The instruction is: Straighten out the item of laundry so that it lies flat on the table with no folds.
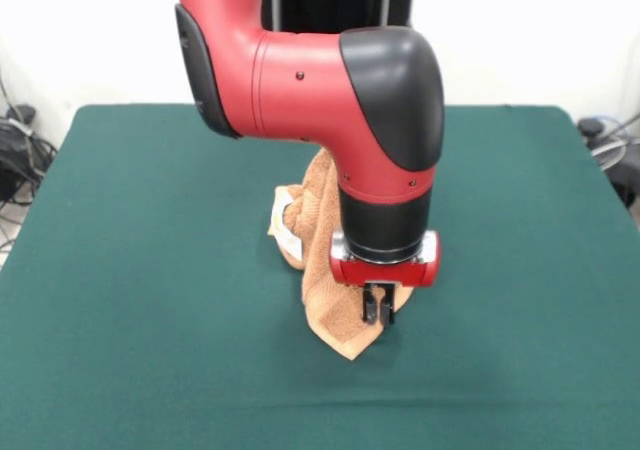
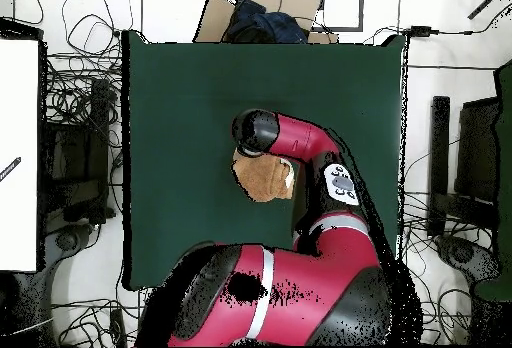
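Small orange-tan terry towel [image 1: 322, 270] seen bunched and folded mid dark green cloth-covered worktop [image 1: 520, 270] — flattening judged barely begun. Black-fingered end effector [image 1: 378, 308] pressed at towel's near corner; grip state cannot be told.

a plain white wall [image 1: 560, 30] stood behind, tangled black cables [image 2: 80, 114] covered the pale floor [image 2: 420, 74], and a cardboard box [image 2: 215, 14] lay nearby.

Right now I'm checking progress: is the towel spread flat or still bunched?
Bunched. The towel sits in a crumpled heap with folds under the gripper, covering only a small patch of the table.
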Controlling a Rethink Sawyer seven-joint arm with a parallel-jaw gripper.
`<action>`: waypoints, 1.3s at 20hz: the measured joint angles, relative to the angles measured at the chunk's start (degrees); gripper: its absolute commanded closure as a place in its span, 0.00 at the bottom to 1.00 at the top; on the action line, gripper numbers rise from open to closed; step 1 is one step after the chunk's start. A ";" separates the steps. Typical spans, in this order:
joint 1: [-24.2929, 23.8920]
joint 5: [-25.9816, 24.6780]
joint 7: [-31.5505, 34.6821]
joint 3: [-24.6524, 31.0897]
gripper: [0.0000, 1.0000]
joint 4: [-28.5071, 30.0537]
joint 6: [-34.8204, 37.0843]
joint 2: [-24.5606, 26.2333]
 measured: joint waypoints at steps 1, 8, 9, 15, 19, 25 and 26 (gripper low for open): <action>0.01 -0.01 0.00 -0.01 1.00 0.01 0.00 0.00; 0.01 -0.01 0.00 -0.01 1.00 -0.10 0.17 0.04; 0.01 -0.01 0.00 -0.01 1.00 -0.10 0.18 0.04; -0.19 -0.01 0.00 0.17 1.00 0.41 -0.08 -0.23; -1.09 -0.02 0.00 0.95 1.00 1.39 -0.67 -0.59; -3.68 -0.02 0.00 3.43 1.00 3.59 -2.16 -1.21; -3.95 -0.01 0.00 3.68 1.00 3.80 -2.33 -1.24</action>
